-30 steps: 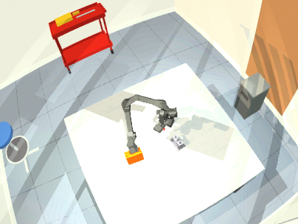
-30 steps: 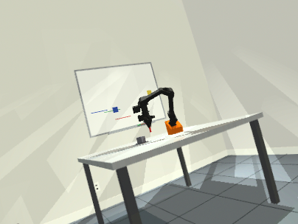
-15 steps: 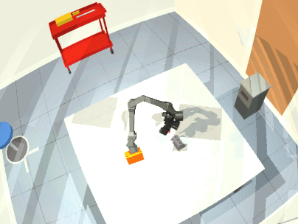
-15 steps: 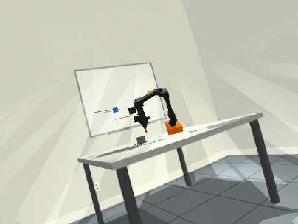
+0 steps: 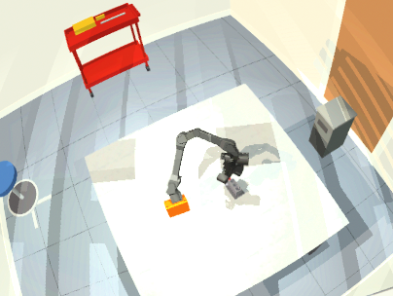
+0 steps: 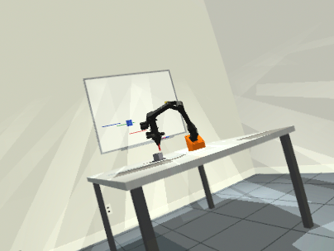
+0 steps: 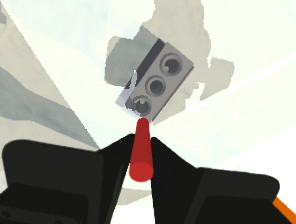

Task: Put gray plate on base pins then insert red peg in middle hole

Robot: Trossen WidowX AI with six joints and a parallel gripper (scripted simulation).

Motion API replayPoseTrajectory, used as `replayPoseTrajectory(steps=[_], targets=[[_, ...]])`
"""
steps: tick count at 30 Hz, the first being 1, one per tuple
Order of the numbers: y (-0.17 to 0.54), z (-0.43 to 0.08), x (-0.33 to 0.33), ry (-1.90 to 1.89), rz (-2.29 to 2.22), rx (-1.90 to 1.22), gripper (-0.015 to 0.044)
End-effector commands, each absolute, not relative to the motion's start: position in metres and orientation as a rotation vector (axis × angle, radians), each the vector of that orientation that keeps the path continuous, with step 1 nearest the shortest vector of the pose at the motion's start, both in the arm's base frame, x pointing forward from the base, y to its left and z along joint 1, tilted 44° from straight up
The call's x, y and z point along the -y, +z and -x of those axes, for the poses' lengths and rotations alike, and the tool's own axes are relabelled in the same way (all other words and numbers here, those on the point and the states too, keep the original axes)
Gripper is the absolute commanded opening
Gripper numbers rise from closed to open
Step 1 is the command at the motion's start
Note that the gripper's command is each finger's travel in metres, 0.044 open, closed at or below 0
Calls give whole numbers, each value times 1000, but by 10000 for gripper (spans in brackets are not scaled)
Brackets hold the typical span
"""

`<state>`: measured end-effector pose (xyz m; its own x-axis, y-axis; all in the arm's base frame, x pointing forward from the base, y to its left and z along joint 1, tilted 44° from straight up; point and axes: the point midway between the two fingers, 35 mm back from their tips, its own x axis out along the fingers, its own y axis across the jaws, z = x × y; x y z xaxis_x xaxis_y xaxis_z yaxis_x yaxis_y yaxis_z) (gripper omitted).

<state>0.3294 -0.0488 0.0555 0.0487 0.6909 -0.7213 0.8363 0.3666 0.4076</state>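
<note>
At the lower centre of the wrist view, the gripper (image 5: pixel 225 180) (image 6: pixel 159 143) (image 7: pixel 142 140) pinches the red peg (image 5: pixel 229 179) (image 6: pixel 159 147) (image 7: pixel 142 150), seemingly to carry it to the middle hole of the gray plate (image 5: pixel 235 188) (image 6: pixel 158 156) (image 7: pixel 176 79), just above centre

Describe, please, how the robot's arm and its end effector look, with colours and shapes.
The arm is dark, gray in the top view and almost black from the side, with slim links and rounded joints. It has an orange, box-like foot. The end effector is black, with two broad fingers that narrow toward their tips. I see no readable markings.
</note>
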Motion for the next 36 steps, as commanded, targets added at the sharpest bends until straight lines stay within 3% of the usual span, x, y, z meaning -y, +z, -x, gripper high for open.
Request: replayPoseTrajectory(steps=[1,36], targets=[[47,-336,60,-189,-1362,-1675,0],[27,-344,76,-184,-1363,-1675,0]])
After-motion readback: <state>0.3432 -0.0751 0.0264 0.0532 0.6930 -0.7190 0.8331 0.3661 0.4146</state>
